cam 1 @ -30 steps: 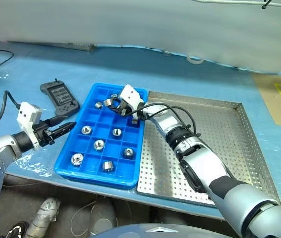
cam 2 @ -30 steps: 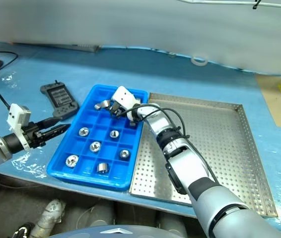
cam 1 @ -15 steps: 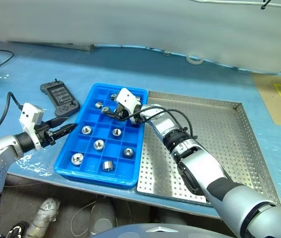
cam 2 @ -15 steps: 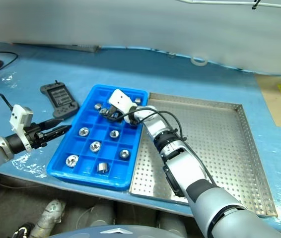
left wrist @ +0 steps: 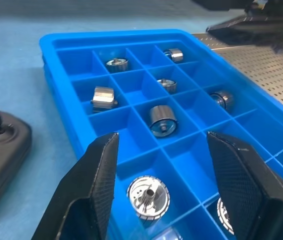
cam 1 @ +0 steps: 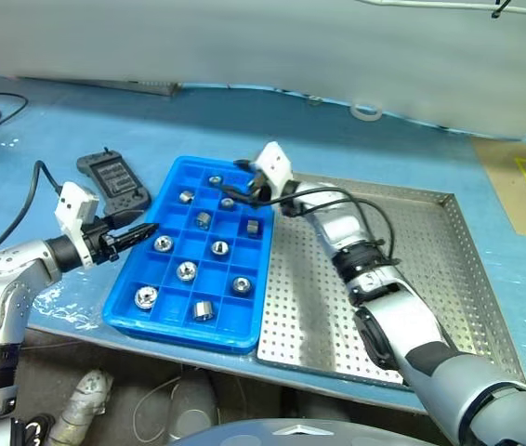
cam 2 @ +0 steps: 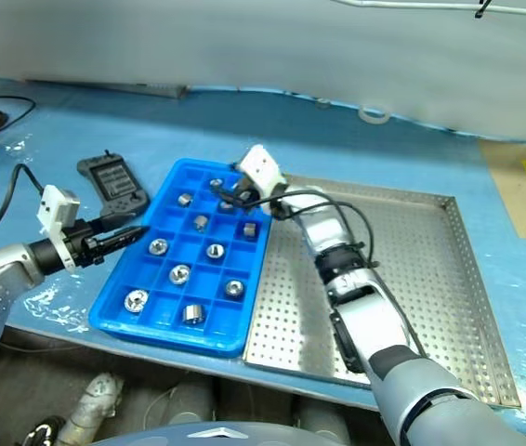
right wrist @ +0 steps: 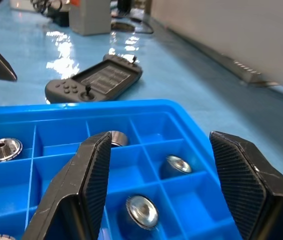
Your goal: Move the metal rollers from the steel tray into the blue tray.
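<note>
Blue tray (cam 1: pixel 175 321) holds metal rollers (cam 1: pixel 186 270), one per compartment, all ahead of left gripper (cam 1: pixel 144 230) and below right gripper (cam 1: pixel 244 180). Left gripper at tray's left rim, fingers apart, empty. Right gripper over tray's far end, fingers spread, empty. Steel tray (cam 1: pixel 430 242) just right of right gripper, touching blue tray, right arm hides part. Black controller (cam 1: pixel 111 183) beyond left gripper. White ring (cam 1: pixel 366 112) further back, cut by grey panel.

Black handheld controller (cam 1: pixel 111 182) on blue table cover (cam 1: pixel 412 149); white ring (cam 1: pixel 366 112) near far wall.
</note>
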Available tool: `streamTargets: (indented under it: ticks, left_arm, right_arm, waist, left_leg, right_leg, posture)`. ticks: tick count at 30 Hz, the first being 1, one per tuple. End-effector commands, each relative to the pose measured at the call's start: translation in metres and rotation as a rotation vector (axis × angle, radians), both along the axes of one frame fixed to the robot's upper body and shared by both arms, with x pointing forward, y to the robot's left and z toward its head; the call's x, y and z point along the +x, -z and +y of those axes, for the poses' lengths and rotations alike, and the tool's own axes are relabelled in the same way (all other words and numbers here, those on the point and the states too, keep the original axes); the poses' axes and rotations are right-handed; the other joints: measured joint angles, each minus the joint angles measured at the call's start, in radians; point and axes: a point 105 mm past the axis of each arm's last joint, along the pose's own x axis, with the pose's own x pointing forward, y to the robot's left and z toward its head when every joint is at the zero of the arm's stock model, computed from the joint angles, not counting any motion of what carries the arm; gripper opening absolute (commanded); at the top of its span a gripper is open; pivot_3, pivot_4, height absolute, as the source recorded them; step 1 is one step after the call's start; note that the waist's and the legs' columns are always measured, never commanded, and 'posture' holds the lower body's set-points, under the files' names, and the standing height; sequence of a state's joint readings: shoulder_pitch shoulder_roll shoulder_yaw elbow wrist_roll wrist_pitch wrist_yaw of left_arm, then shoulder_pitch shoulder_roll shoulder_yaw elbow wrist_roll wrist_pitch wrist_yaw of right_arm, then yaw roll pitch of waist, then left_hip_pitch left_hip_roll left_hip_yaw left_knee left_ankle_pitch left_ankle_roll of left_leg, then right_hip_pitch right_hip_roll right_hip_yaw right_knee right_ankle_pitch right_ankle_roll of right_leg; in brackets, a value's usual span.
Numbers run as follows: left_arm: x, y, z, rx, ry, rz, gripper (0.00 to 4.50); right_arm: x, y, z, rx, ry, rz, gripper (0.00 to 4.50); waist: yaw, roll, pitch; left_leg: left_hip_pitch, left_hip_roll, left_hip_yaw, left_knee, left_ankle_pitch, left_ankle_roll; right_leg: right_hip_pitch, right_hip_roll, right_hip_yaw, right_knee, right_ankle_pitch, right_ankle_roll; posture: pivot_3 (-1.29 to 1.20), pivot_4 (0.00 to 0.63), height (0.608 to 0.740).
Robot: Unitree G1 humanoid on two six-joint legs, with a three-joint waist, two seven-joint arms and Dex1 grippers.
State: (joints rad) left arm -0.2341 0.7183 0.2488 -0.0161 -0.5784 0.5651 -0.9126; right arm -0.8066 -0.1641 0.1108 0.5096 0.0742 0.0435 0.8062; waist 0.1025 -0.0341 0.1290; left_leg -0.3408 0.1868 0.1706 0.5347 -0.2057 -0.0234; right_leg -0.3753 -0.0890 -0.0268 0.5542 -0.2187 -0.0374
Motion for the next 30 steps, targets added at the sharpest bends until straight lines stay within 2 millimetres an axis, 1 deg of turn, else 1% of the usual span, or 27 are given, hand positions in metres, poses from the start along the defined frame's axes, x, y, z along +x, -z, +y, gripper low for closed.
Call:
streamTargets:
  ticks: [1, 3, 6, 9, 13, 15, 18, 21, 26, 30]
  left_arm:
    - [0.010, -0.008, -0.016, -0.007, 0.064, -0.041, 2.98]
    - [0.018, -0.006, -0.032, -0.018, 0.113, -0.032, 2.98]
    - [0.024, 0.003, -0.066, 0.037, 0.240, -0.033, 2.98]
    - [0.030, -0.002, -0.100, -0.034, 0.344, -0.046, 2.98]
    - [0.031, 0.003, -0.142, -0.060, 0.473, -0.033, 2.98]
    - [0.031, 0.004, -0.156, -0.071, 0.521, -0.032, 2.98]
    - [0.036, 0.005, -0.165, -0.076, 0.541, -0.037, 2.98]
    - [0.040, 0.004, -0.165, -0.083, 0.537, -0.049, 2.98]
    - [0.050, 0.002, -0.166, -0.107, 0.475, -0.076, 2.98]
    - [0.044, 0.001, -0.171, -0.126, 0.482, -0.089, 2.98]
  right_arm:
    - [-0.024, -0.016, -0.023, 0.027, -0.030, -0.015, 3.27]
    - [-0.037, -0.007, -0.044, -0.024, 0.003, 0.003, 3.27]
    - [-0.047, -0.003, -0.083, -0.020, 0.139, 0.040, 3.27]
    - [-0.055, 0.004, -0.120, -0.011, 0.313, 0.059, 3.27]
    - [-0.067, 0.010, -0.154, -0.009, 0.489, 0.066, 3.27]
    - [-0.073, 0.010, -0.165, -0.005, 0.553, 0.063, 3.27]
    - [-0.079, 0.008, -0.181, 0.001, 0.647, 0.050, 3.27]
    - [-0.080, 0.009, -0.192, -0.017, 0.707, 0.047, 3.27]
    - [-0.071, 0.006, -0.195, -0.007, 0.763, 0.024, 3.27]
    - [-0.063, 0.004, -0.192, 0.001, 0.763, 0.021, 3.27]
  waist:
    - [-0.003, 0.000, 0.000]
    - [-0.006, 0.000, 0.000]
    - [-0.011, 0.002, 0.001]
    - [-0.020, 0.004, 0.002]
    - [-0.043, 0.004, 0.002]
    - [-0.063, 0.004, 0.002]
    - [-0.090, 0.004, 0.002]
    - [-0.111, 0.005, 0.002]
    - [-0.116, 0.007, 0.002]
    - [-0.113, 0.007, 0.002]
  left_leg:
    - [0.001, 0.000, 0.000, 0.000, 0.000, 0.000]
    - [0.002, 0.000, 0.000, -0.001, 0.000, 0.000]
    - [0.004, 0.000, 0.001, -0.001, -0.001, 0.000]
    - [0.007, 0.000, 0.003, -0.002, -0.001, 0.001]
    - [0.008, 0.000, 0.005, -0.002, -0.001, 0.000]
    - [0.008, 0.000, 0.005, -0.002, -0.001, 0.001]
    - [0.008, 0.000, 0.005, -0.002, -0.001, 0.002]
    - [0.008, 0.000, 0.005, -0.002, -0.001, 0.002]
    - [0.008, 0.000, 0.005, -0.002, -0.002, 0.004]
    - [0.008, -0.001, 0.005, -0.002, -0.003, 0.005]
  right_leg:
    - [0.000, 0.000, 0.000, 0.000, 0.000, 0.001]
    - [0.002, 0.000, 0.000, -0.001, 0.000, 0.001]
    - [0.004, 0.000, 0.001, -0.002, 0.000, 0.001]
    - [0.004, 0.000, 0.004, -0.004, 0.000, 0.001]
    - [0.005, 0.000, 0.005, -0.004, 0.000, 0.001]
    - [0.005, 0.000, 0.005, -0.005, 0.000, 0.001]
    - [0.004, 0.000, 0.007, -0.005, 0.000, 0.001]
    - [0.005, 0.000, 0.007, -0.006, 0.000, 0.001]
    - [0.006, -0.001, 0.007, -0.008, 0.000, 0.000]
    - [0.006, -0.001, 0.007, -0.009, 0.000, 0.000]
  posture:
    - [0.05, 0.150, 0.740]
    - [0.05, 0.150, 0.740]
    - [-0.03, 0.150, 0.740]
    - [-0.11, 0.150, 0.740]
    - [-0.19, 0.150, 0.740]
    - [-0.19, 0.150, 0.740]
    - [-0.25, 0.150, 0.740]
    - [-0.26, 0.150, 0.740]
    - [-0.22, 0.150, 0.740]
    - [-0.18, 0.150, 0.740]
